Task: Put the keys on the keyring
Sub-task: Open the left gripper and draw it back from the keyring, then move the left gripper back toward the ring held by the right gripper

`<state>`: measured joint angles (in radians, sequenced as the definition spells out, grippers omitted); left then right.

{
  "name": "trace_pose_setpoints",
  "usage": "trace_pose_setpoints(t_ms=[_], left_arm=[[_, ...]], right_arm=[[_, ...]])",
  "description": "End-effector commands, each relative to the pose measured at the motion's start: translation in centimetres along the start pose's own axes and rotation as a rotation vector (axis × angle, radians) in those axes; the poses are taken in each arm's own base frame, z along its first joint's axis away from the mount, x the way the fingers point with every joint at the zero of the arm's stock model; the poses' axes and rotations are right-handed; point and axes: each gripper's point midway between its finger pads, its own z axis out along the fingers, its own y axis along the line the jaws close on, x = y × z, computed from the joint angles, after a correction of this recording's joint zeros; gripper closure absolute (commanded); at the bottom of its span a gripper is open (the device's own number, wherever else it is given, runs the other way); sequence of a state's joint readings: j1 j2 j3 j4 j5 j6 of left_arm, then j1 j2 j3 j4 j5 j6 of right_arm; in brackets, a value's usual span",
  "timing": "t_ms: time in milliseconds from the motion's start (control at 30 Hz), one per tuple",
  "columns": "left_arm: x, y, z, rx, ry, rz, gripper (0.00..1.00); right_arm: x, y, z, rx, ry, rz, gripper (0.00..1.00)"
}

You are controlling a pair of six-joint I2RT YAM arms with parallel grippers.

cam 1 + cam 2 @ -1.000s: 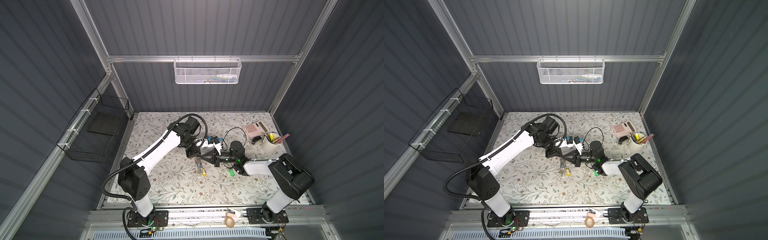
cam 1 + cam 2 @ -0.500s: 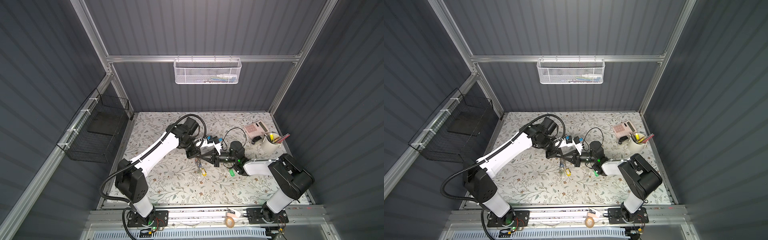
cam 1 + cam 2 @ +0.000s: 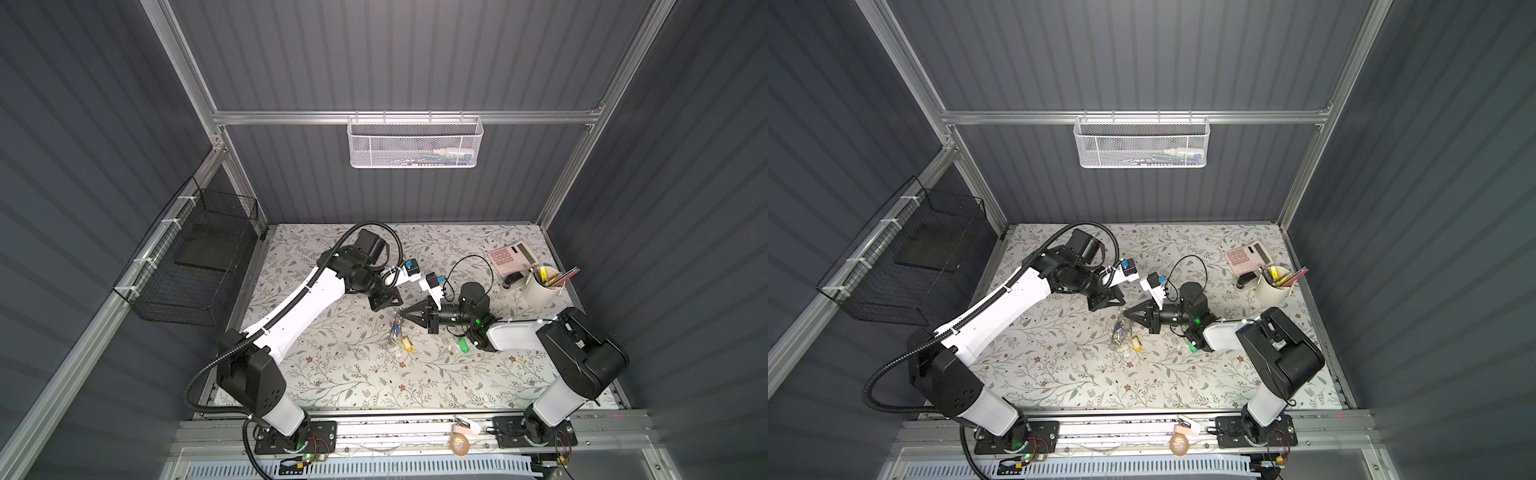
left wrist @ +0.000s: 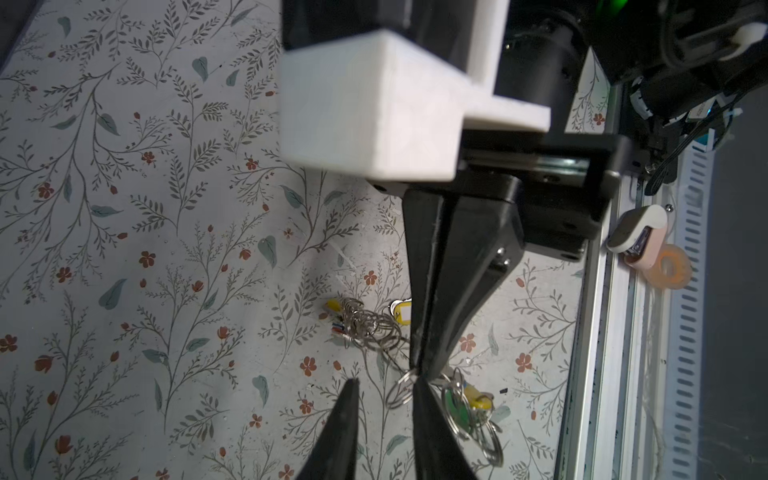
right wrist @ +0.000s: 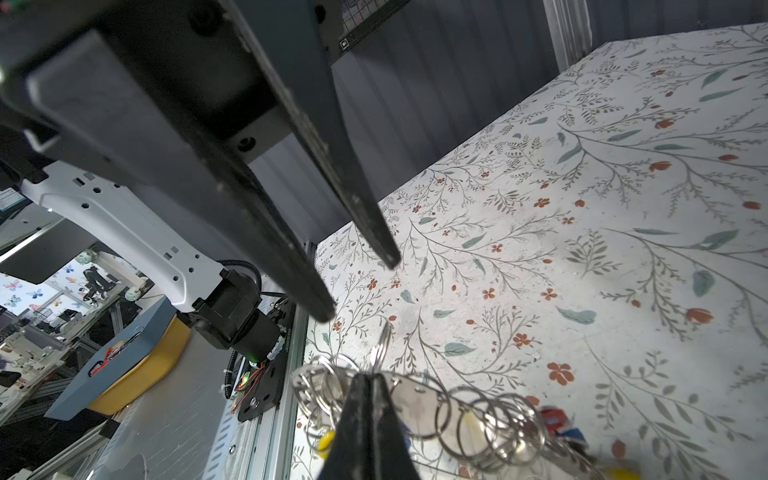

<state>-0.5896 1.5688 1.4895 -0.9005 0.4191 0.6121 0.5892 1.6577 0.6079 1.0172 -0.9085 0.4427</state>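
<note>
Floral table [image 3: 332, 365] | left fingers [image 4: 345, 424] spread wider | right fingers [image 5: 353, 432] clamping keyring [image 3: 396, 331]

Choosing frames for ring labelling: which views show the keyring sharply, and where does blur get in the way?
In both top views: even light, but the keyring is too small to resolve rings. Left wrist view: table print and rings fairly sharp; the white block near the lens blurred. Right wrist view: nearest rings soft, the left gripper's fingers slightly blurred.
</note>
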Motion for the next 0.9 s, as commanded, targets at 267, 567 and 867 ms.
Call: trace_pose_setpoints(t_ms=[267, 567, 867], left_arm=[[-0.2, 2.0, -2.8, -0.058, -0.263, -0.224, 0.7], [2.1, 3.4, -1.0, 0.001, -0.447, -0.476, 0.7], [3.0, 1.5, 0.1, 0.093, -0.595, -0.544, 0.64]], right_arm=[[-0.7, 0.6, -0.1, -0.013, -0.023, -0.045, 1.0], [-0.7, 0.7, -0.1, -0.014, -0.022, -0.05, 1.0], [-0.8, 0.9, -0.2, -0.018, -0.022, -0.055, 1.0]])
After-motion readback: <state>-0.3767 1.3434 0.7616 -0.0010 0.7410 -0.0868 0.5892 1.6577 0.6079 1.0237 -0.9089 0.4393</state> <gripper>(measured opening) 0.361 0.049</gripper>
